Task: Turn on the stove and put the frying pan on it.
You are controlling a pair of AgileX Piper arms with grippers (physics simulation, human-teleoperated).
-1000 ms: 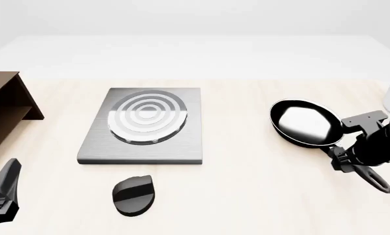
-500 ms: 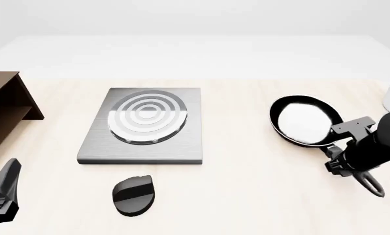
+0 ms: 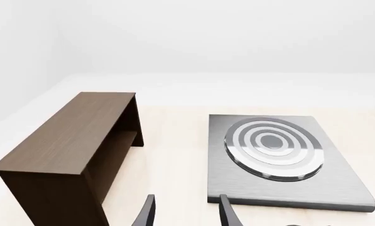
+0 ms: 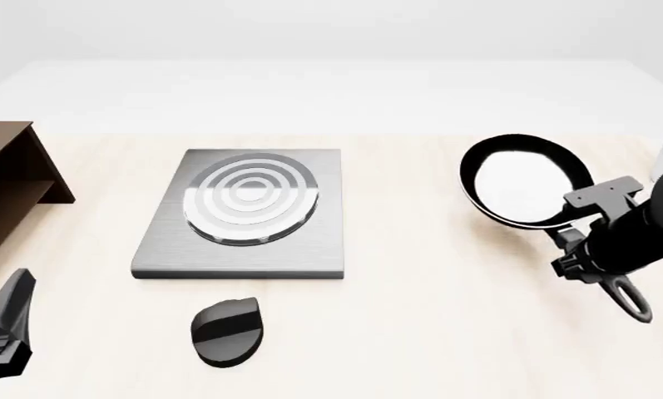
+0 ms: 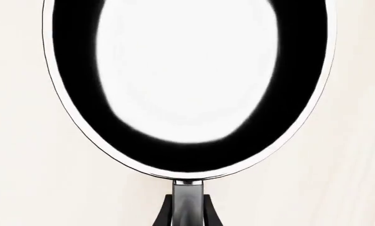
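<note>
Nearest to me, at the near left corner, my left gripper (image 4: 1,332) hangs over the tabletop (image 4: 420,316). Its jaws are apart and hold nothing. Just to its right, near me, lies the black knob (image 4: 227,332). My left arm is the closer one to that knob, so I think it should do the turning.

A bit farther out sits the stove (image 4: 242,214), flat on the tabletop with its silver rings (image 4: 250,198) facing up. Nothing is on it yet. Far off to the left is the brown shelf (image 4: 9,183).

Over on the right, my right gripper (image 4: 593,249) has its jaws clamped on the handle (image 5: 188,202) of the frying pan (image 4: 526,181). I think the pan is lifted off the tabletop, but I cannot be sure. Its long line runs from the loop end (image 4: 633,301), which sticks out near me and to the right, up to the round bowl, which points far and a little left. The glossy inside faces up.

The stove lies to the left of the pan, well apart from it. So I judge the pan must travel left across the tabletop, and the bowl should end up over the rings.
</note>
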